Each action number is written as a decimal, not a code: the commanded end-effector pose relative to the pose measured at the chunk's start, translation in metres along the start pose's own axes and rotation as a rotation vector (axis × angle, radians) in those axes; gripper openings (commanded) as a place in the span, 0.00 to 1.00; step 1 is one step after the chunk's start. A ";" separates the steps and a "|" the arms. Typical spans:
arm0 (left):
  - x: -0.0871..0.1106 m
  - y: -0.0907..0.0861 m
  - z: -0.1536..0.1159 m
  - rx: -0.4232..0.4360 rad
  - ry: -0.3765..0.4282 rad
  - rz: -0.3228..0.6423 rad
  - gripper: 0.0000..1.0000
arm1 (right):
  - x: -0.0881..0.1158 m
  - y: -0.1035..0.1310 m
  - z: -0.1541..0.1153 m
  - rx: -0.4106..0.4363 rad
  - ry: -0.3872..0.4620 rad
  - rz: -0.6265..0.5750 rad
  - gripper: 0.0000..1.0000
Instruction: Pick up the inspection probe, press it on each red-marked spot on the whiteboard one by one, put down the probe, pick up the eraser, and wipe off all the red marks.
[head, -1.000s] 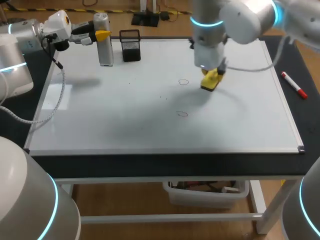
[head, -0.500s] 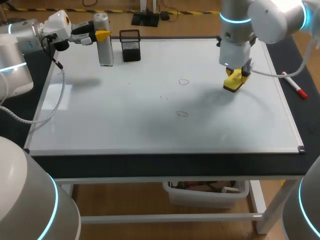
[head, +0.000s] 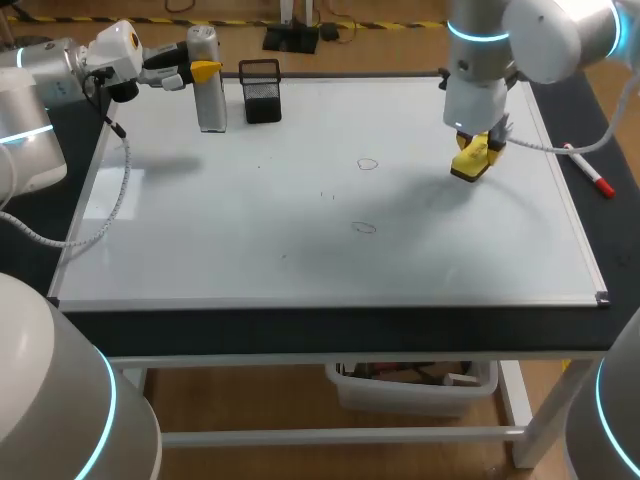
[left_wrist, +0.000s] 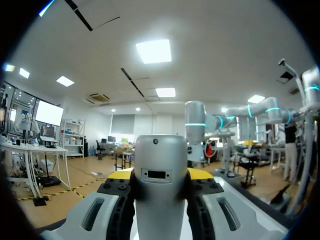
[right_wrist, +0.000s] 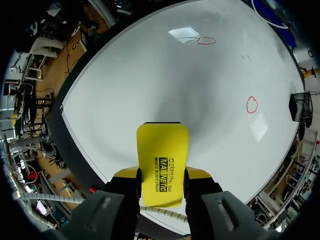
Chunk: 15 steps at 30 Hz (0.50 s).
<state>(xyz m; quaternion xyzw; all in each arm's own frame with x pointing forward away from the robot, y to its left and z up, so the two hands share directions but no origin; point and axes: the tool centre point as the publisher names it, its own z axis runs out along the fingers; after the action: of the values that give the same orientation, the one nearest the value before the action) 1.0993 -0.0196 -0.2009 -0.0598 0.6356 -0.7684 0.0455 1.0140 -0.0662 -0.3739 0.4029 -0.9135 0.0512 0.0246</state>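
Left gripper: we see it clamping the grey cylindrical probe, whiteboard far-left corner.
Right gripper: clamps yellow eraser, far-right area.

Eraser over whiteboard, marker to its right

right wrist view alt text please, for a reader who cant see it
The right hand grips a yellow eraser between its two fingers, over a whiteboard. A red circle mark lies on the board ahead of it, a second red circle farther off, and a black mesh holder stands at the board's edge.
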 end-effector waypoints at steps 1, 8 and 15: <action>-0.001 0.000 0.000 0.002 0.002 0.001 0.00 | 0.001 -0.001 -0.001 0.001 0.001 -0.002 0.00; 0.015 -0.006 0.023 0.019 0.041 -0.011 0.00 | 0.001 -0.001 -0.001 0.001 0.001 -0.002 0.00; 0.039 0.003 0.060 0.065 0.100 -0.050 0.00 | 0.001 -0.001 -0.001 0.001 0.001 -0.002 0.00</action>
<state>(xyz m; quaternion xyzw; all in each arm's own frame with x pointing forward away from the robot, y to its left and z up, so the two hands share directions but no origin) 1.0696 -0.0692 -0.1886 -0.0365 0.6147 -0.7879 -0.0032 1.0137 -0.0665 -0.3737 0.4031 -0.9134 0.0512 0.0241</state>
